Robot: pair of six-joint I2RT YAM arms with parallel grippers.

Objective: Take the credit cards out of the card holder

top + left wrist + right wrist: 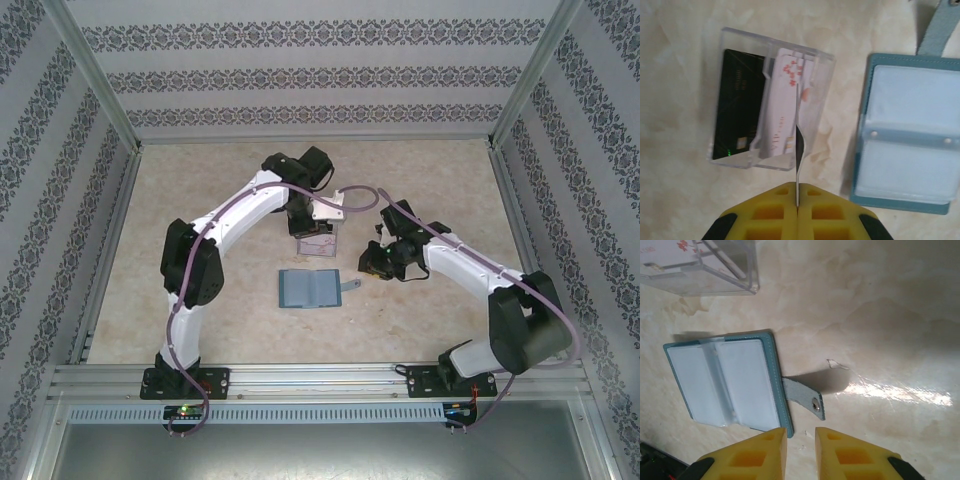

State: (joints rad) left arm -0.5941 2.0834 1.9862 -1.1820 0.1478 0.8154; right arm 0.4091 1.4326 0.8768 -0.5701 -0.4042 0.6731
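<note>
**Operator:** Status of the left gripper?

**Technician:** The left gripper [797,196] is closed on one credit card [797,145], held edge-on so that it reads as a thin line. The card is over the clear tray [826,60], above the compartment where the pale card [780,110] lies. The black card [737,100] lies in the compartment next to it.

**Operator:** Orientation of the held card relative to the tray?

**Technician:** Its long axis runs straight out from the fingertips, parallel to the long sides of the two cards in the tray. Its face stands upright, at right angles to the tray floor. Whether its lower edge touches the tray cannot be told.

**Operator:** Right gripper?

**Technician:** The right gripper [801,437] has its jaws slightly apart with nothing between them. It hovers near the tray, beside the tab [802,396] of the card holder [725,385].

**Operator:** Card holder?

**Technician:** Open flat, just beside the tray on the side toward the arm bases. Its pockets look pale and blank. Whether a card remains inside cannot be told.

**Operator:** Next move?

**Technician:** Judgement: the left arm is nearer and aligned with the tray. Release should drop the card into the tray. An upright card may lean against the divider rather than lie flat.
</note>
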